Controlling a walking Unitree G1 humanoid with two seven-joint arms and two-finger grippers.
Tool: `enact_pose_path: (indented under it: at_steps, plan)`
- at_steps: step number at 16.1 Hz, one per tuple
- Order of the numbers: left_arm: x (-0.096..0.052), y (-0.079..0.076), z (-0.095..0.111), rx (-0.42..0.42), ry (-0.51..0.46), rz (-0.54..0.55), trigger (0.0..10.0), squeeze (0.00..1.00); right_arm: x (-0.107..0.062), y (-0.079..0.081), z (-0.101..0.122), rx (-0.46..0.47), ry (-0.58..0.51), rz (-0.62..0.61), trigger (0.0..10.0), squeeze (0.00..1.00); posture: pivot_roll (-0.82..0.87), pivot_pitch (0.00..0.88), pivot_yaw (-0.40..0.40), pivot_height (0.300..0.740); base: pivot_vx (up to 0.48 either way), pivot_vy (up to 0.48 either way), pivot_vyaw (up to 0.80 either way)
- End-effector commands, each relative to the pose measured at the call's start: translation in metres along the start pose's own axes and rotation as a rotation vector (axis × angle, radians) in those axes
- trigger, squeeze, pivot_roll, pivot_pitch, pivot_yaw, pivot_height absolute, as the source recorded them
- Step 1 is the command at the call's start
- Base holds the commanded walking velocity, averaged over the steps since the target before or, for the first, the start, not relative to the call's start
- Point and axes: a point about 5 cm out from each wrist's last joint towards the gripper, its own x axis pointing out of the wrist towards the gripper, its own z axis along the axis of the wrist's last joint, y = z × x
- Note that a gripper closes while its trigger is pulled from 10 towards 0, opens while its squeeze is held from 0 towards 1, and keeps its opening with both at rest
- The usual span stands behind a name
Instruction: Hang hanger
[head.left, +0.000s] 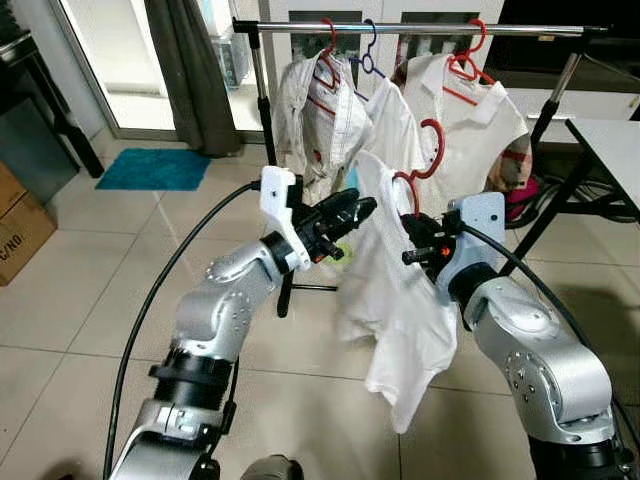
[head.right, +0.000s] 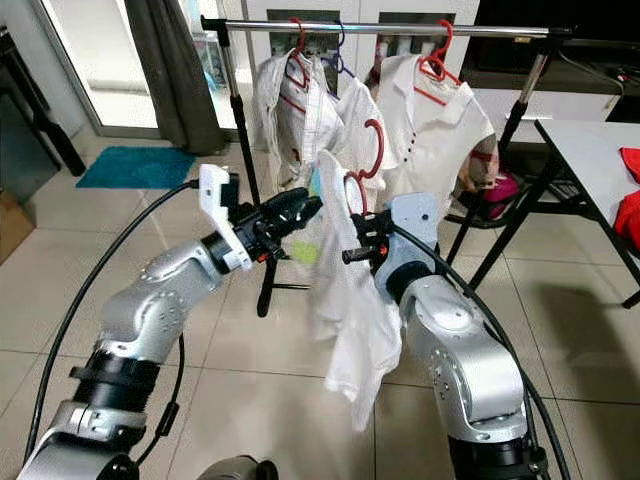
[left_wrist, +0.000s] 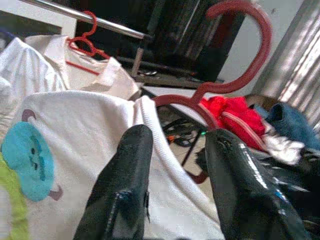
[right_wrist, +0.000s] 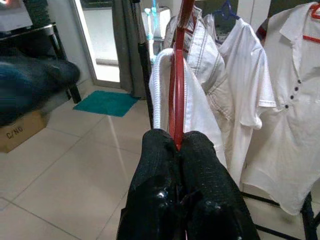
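Robot arms fill the lower half of the head view, raised in front of a clothes rack. The right gripper (right_wrist: 180, 150), at centre right of that view, has its two black fingers clenched on a red hanger (head.left: 425, 160), as the right wrist view shows plainly. The hanger carries a white T-shirt (head.left: 395, 300) that droops toward the bottom centre of the frame. Its curved hook rises above the gripper, near the middle of the frame, and appears to sit in free air, not yet on anything.

The metal rail (head.left: 420, 30) runs level across the top of the frame, above and beyond the hook. Two white shirts (head.left: 470, 120) already hang there on red hangers, with a third white garment on a blue hanger between them. So the hook likely has to travel up and forward to reach the rail, and the right arm is the one placed to carry it.

The left gripper (left_wrist: 175, 165), at centre left of the head view, reaches toward the T-shirt's collar. Its fingers are parted, grasping nothing, with the collar and hanger neck just ahead of them.
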Motion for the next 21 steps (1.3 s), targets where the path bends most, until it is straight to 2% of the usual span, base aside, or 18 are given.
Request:
enact_pose_path:
  at_steps: [1, 4, 5, 6, 7, 10, 11, 12, 13, 21]
  plan:
    - [0.006, 0.004, 0.003, 0.068, 0.016, 0.043, 10.0, 1.0, -0.001, 0.005, 0.016, -0.023, -0.08, 0.02, 10.0, 0.0, 0.02, 0.0, 0.076, 0.74, 0.0, 0.0, 0.0]
    - [0.01, 0.009, 0.003, 0.079, 0.008, 0.078, 10.0, 1.0, -0.001, 0.006, 0.018, -0.026, -0.086, 0.027, 10.0, 0.0, 0.02, 0.0, 0.076, 0.74, 0.0, 0.0, 0.0]
    - [0.016, 0.009, 0.003, 0.055, 0.011, 0.057, 10.0, 0.44, -0.001, 0.007, 0.019, -0.031, -0.089, 0.032, 10.0, 0.0, 0.01, 0.0, 0.076, 0.74, 0.0, 0.0, 0.0]
    - [0.018, 0.008, 0.003, 0.049, 0.014, 0.051, 10.0, 0.16, -0.001, 0.008, 0.019, -0.034, -0.089, 0.034, 10.0, 0.0, 0.01, 0.0, 0.076, 0.74, 0.0, 0.0, 0.0]
    - [0.02, 0.008, 0.002, 0.041, 0.015, 0.045, 10.0, 0.0, -0.001, 0.009, 0.019, -0.04, -0.09, 0.037, 10.0, 0.0, 0.01, 0.0, 0.078, 0.74, 0.0, 0.0, 0.0]
    - [0.031, 0.009, -0.002, 0.037, 0.03, 0.046, 10.0, 0.0, 0.0, 0.014, 0.019, -0.067, -0.09, 0.059, 10.0, 0.0, 0.01, 0.0, 0.08, 0.74, 0.0, 0.0, 0.0]
    - [0.034, 0.008, -0.004, 0.044, 0.039, 0.042, 4.6, 0.0, 0.0, 0.017, 0.019, -0.07, -0.09, 0.067, 10.0, 0.0, 0.01, 0.0, 0.079, 0.74, 0.0, 0.0, 0.0]
    - [0.036, 0.009, -0.005, 0.043, 0.041, 0.052, 0.4, 0.0, -0.001, 0.018, 0.019, -0.077, -0.091, 0.073, 10.0, 0.0, 0.01, 0.0, 0.079, 0.74, 0.0, 0.0, 0.0]
    - [0.036, 0.01, -0.005, 0.044, 0.045, 0.057, 0.0, 0.0, 0.0, 0.018, 0.019, -0.078, -0.091, 0.074, 10.0, 0.0, 0.01, 0.0, 0.081, 0.74, 0.0, 0.0, 0.0]
    - [0.035, 0.017, -0.01, 0.05, 0.058, 0.077, 0.0, 0.0, 0.001, 0.019, 0.02, -0.09, -0.097, 0.08, 10.0, 0.0, 0.01, 0.0, 0.076, 0.74, 0.0, 0.0, 0.0]
